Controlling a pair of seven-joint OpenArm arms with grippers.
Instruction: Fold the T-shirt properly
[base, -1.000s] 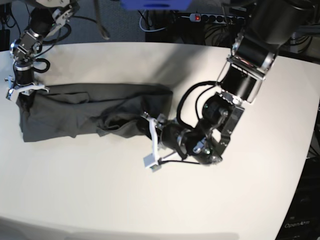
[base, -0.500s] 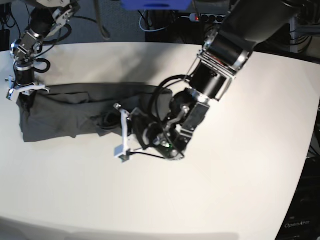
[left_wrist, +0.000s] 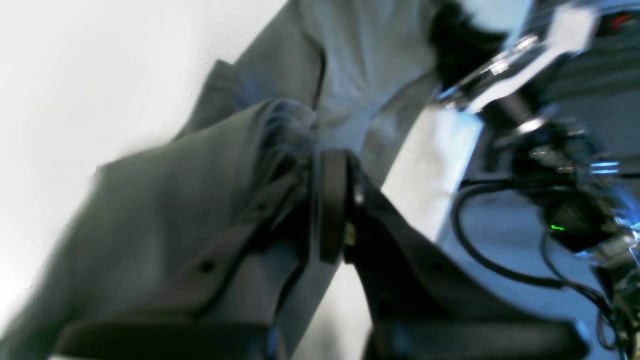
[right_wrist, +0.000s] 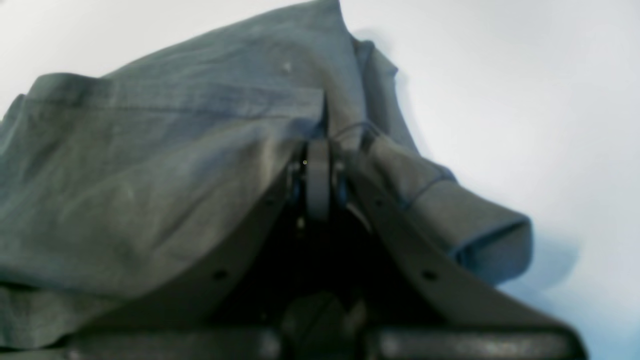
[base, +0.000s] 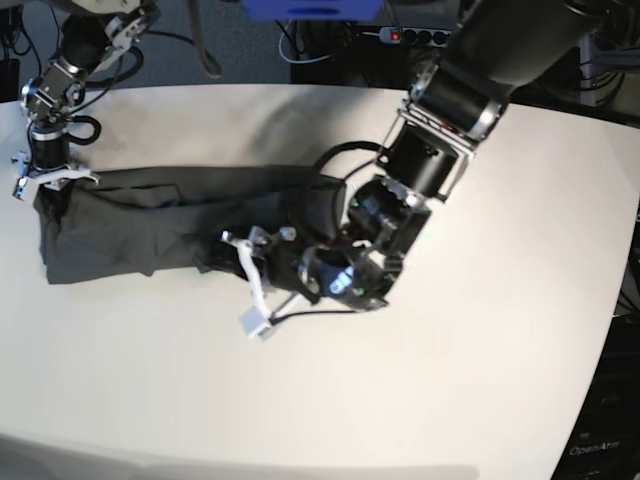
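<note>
In your left wrist view, the left gripper (left_wrist: 332, 165) is clenched on a bunched fold of the T-shirt (left_wrist: 165, 215), the dark grey cloth trailing away over the white table (left_wrist: 75, 75); the picture is blurred.

In your right wrist view, the right gripper (right_wrist: 318, 150) is clamped on the T-shirt (right_wrist: 150, 165) too, with a hemmed edge draped over one finger (right_wrist: 400, 240).

In your base view, the T-shirt (base: 150, 225) lies as a long band near the table's (base: 450, 400) far left corner. The right gripper (base: 45, 185) pinches its end by the left edge; the left gripper (base: 235, 250) grips the other end, toward the table's middle.
</note>
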